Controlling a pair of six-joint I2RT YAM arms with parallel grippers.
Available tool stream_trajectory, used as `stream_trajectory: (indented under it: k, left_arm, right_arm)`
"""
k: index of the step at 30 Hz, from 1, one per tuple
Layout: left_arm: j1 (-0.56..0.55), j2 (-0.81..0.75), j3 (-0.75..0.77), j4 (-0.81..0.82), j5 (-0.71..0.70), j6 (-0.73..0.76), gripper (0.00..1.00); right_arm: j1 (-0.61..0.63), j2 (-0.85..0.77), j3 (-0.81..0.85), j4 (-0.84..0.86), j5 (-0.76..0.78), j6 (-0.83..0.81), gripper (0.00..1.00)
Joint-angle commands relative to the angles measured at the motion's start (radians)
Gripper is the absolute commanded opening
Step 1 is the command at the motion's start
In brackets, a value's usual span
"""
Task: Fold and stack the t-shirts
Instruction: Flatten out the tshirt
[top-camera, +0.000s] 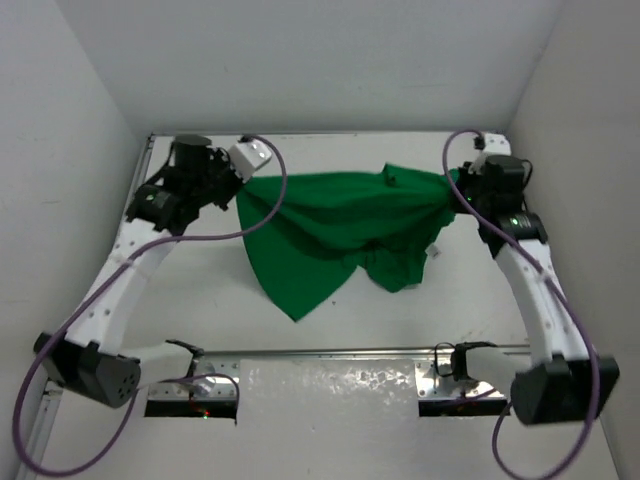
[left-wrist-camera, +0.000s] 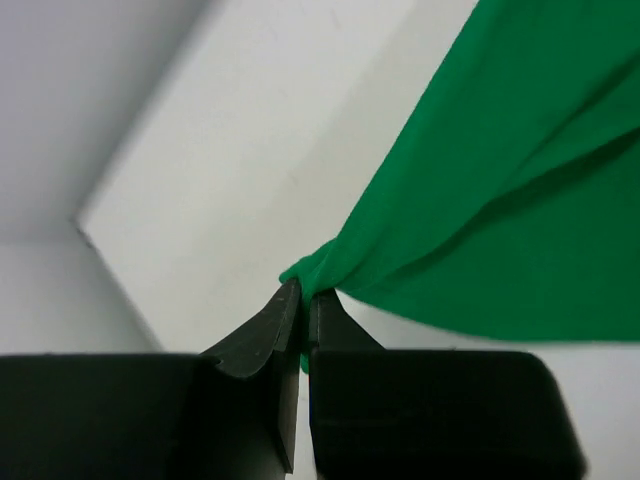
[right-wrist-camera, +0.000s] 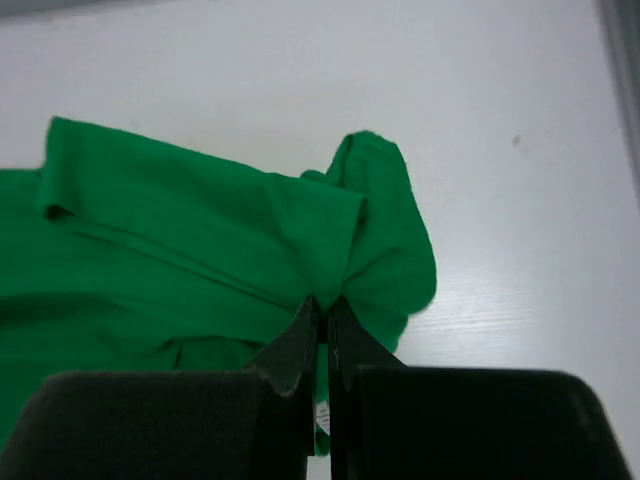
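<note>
A plain bright green t-shirt (top-camera: 335, 235) hangs stretched between my two grippers at the far side of the table, its lower part drooping to a point toward the middle. My left gripper (top-camera: 240, 185) is shut on the shirt's left corner; in the left wrist view the gripper (left-wrist-camera: 304, 293) pinches a bunched tip of the green cloth (left-wrist-camera: 500, 200). My right gripper (top-camera: 455, 185) is shut on the shirt's right end; in the right wrist view the gripper (right-wrist-camera: 324, 304) clamps the shirt (right-wrist-camera: 200, 240) at a fold, and a white label hangs between the fingers.
White walls close in the table (top-camera: 200, 300) at the back and both sides. A metal rail (top-camera: 330, 352) runs along the near edge between the arm bases. Purple cables (top-camera: 270, 215) loop off both arms, the left one crossing the shirt's left edge.
</note>
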Motion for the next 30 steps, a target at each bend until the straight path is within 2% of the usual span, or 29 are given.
stream_trajectory:
  k: [1,6,8,12,15,17,19,20,23,24,26,27,30]
  left_arm:
    - [-0.001,-0.136,0.152,-0.065,0.072,-0.022,0.00]
    - [-0.001,-0.201,0.352,-0.125,0.068,-0.066,0.00]
    - [-0.001,-0.201,0.434,-0.148,0.066,-0.088,0.00]
    - [-0.001,-0.186,0.690,-0.231,0.048,-0.103,0.00]
    - [-0.001,-0.187,0.802,-0.260,-0.012,-0.119,0.00]
    - [-0.001,-0.187,0.833,-0.266,-0.035,-0.122,0.00]
    - [-0.001,-0.186,0.787,-0.246,-0.072,-0.111,0.00]
    - [-0.001,-0.184,0.755,-0.236,-0.081,-0.109,0.00]
    - [-0.001,-0.125,0.654,-0.207,-0.054,-0.128,0.00]
    - [-0.001,-0.100,0.635,-0.197,-0.052,-0.131,0.00]
    - [-0.001,-0.033,0.589,-0.153,-0.061,-0.128,0.00]
    - [-0.001,-0.014,0.585,-0.130,-0.072,-0.129,0.00]
    - [-0.001,0.049,0.612,-0.056,-0.136,-0.129,0.00]
  right_arm:
    - [0.001,-0.185,0.019,-0.112,0.073,-0.005,0.00]
    - [0.004,-0.319,0.170,-0.304,0.047,-0.090,0.00]
    - [0.003,-0.340,0.299,-0.375,0.015,-0.122,0.00]
    - [0.003,-0.350,0.521,-0.491,-0.025,-0.160,0.00]
    - [0.003,-0.344,0.719,-0.588,-0.037,-0.182,0.00]
    - [0.003,-0.322,0.787,-0.645,-0.045,-0.179,0.00]
    - [0.004,-0.281,0.842,-0.674,-0.066,-0.168,0.00]
    - [0.004,-0.269,0.835,-0.668,-0.080,-0.171,0.00]
    - [0.007,-0.213,0.658,-0.529,-0.112,-0.133,0.00]
    - [0.007,-0.189,0.628,-0.421,-0.123,-0.118,0.00]
    - [0.007,-0.108,0.603,-0.314,-0.103,-0.079,0.00]
    - [0.007,-0.078,0.620,-0.233,-0.090,-0.075,0.00]
    - [0.007,0.053,0.768,-0.195,-0.053,-0.068,0.00]
